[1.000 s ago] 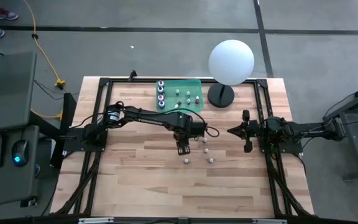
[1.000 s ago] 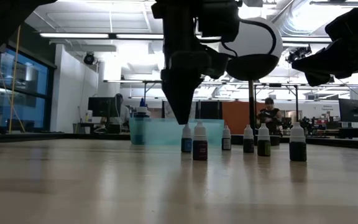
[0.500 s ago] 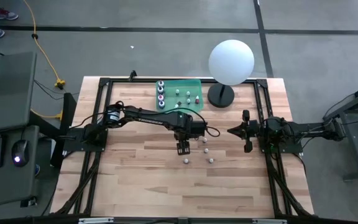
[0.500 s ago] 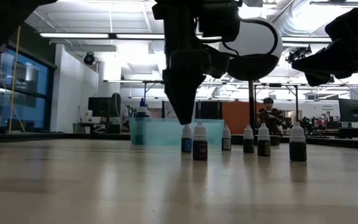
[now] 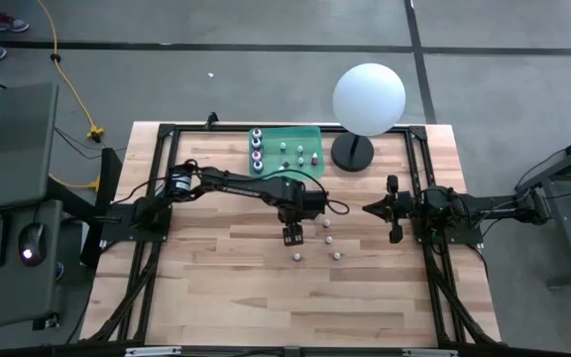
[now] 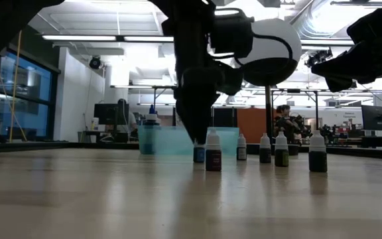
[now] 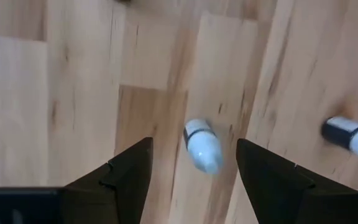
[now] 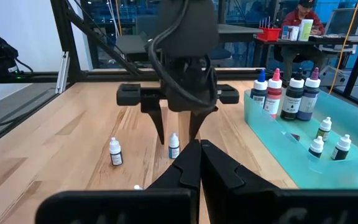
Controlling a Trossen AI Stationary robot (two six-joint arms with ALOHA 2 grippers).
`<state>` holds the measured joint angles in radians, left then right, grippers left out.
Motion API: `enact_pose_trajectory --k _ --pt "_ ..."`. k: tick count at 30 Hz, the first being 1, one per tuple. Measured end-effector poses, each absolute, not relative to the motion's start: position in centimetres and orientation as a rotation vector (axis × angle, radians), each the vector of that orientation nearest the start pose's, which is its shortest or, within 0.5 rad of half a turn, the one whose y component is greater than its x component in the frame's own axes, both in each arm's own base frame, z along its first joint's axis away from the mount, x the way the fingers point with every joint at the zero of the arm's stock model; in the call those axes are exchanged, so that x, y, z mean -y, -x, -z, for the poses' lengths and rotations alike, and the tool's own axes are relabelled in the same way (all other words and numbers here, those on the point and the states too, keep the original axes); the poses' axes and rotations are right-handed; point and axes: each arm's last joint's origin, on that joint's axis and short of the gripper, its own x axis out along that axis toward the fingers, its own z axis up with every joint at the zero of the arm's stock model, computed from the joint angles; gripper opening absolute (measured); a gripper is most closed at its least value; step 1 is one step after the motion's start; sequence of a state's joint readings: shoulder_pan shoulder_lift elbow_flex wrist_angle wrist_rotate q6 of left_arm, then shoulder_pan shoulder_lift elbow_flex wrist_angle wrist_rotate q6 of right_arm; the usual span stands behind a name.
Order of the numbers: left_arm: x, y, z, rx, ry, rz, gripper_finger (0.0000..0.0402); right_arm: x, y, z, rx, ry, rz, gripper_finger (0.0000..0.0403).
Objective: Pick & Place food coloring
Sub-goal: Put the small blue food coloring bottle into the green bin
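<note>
The left pincer (image 5: 292, 235) hung spread wide at mid-desk, its fingers (image 7: 128, 177) either side of a white-capped food coloring bottle (image 7: 201, 144), gripping nothing. Bare wooden desk (image 5: 216, 288) lay open on its near side. Loose bottles (image 5: 336, 255) stood beside it, others in the green tray (image 5: 310, 134) at the far edge. No label was legible. The right pincer (image 5: 369, 209) waited closed, empty.

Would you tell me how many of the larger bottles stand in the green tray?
4 larger bottles, in one row along the tray's end nearest the left arm; none appears hidden.
</note>
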<state>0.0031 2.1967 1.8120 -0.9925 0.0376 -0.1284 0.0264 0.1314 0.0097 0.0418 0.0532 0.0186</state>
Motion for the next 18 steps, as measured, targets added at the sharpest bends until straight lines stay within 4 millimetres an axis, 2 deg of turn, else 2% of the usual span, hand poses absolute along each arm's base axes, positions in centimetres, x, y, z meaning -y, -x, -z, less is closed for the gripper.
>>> enact_pose_trajectory --k 11,18 --pt "-0.01 -44.26 -18.62 -1.382 0.189 -0.020 0.0226 -0.12 -10.51 -16.02 -0.080 -0.016 0.028 0.0000" --pt "-0.01 -44.27 -18.63 -1.380 0.189 -0.020 0.0187 -0.12 -10.51 -16.02 -0.080 -0.016 0.028 0.0000"
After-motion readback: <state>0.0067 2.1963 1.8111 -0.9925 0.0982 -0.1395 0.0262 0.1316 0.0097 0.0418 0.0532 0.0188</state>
